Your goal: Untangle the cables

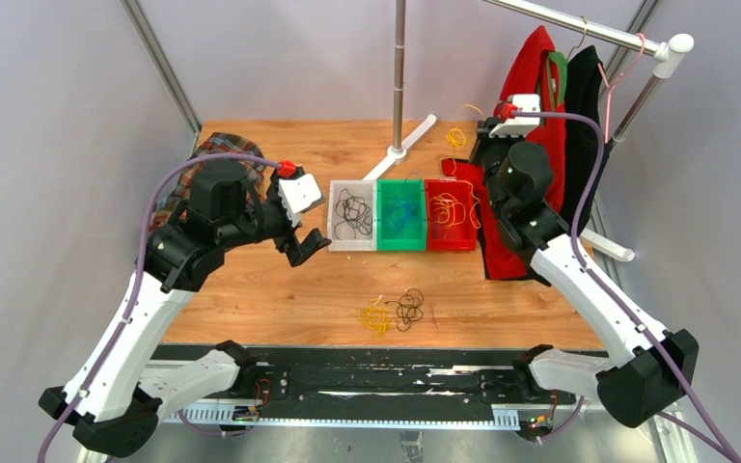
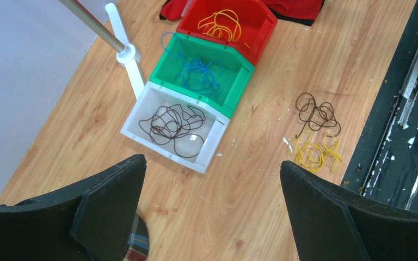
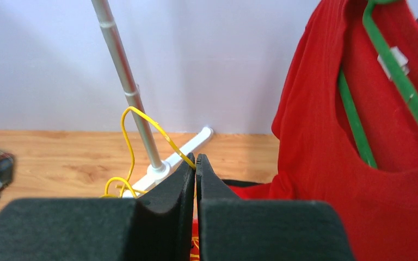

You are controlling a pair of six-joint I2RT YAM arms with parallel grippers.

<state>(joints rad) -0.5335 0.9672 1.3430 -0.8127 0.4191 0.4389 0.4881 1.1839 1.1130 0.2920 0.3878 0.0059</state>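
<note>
The left hand hung over the table with its 2 fingers spread wide and nothing between them. The right hand was closed tight, pinching a yellow cable held up beside a red shirt. A black cable lay in the white bin, a blue cable in the green bin and yellow loops in the red bin. A loose tangle of black and yellow lay on the table, apart from the 3 bins
</note>
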